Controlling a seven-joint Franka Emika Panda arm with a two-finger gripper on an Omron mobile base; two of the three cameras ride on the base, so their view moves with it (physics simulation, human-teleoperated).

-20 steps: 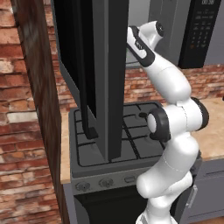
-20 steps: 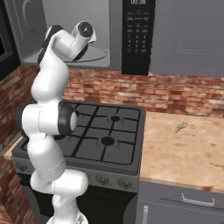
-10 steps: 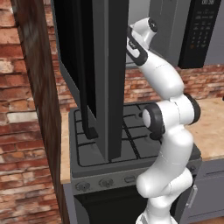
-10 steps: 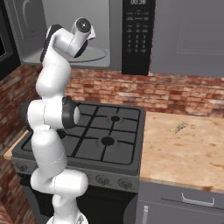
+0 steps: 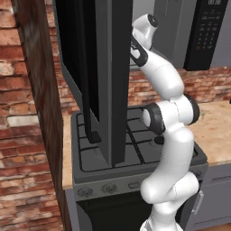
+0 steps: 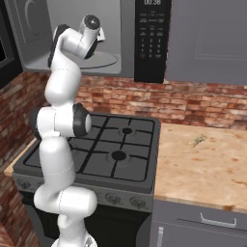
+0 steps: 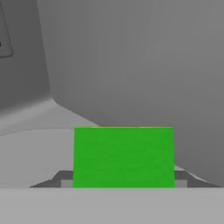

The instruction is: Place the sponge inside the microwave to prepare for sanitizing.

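Note:
The green sponge [image 7: 123, 155] stands upright between my fingertips, and my gripper [image 7: 124, 183] is shut on it. It hangs just above the round turntable [image 7: 39, 151], with the microwave's light grey inner walls [image 7: 131, 65] behind it. From the right base view, my hand [image 6: 94, 26] reaches into the open microwave [image 6: 111, 19] above the turntable [image 6: 99, 60], left of the black keypad [image 6: 152, 38]. The microwave's dark door [image 5: 110, 76] is swung wide open and hides most of the hand in the left base view.
A black gas stove [image 6: 111, 144] sits below the microwave. A stone counter [image 6: 207, 166] to its right carries a tiny pale object [image 6: 198, 141]. Brick wall runs behind, and a grey cabinet [image 6: 207, 38] hangs to the right of the keypad.
The hand has risen and pushed farther into the microwave cavity, carrying the sponge. The base and the door have stayed put.

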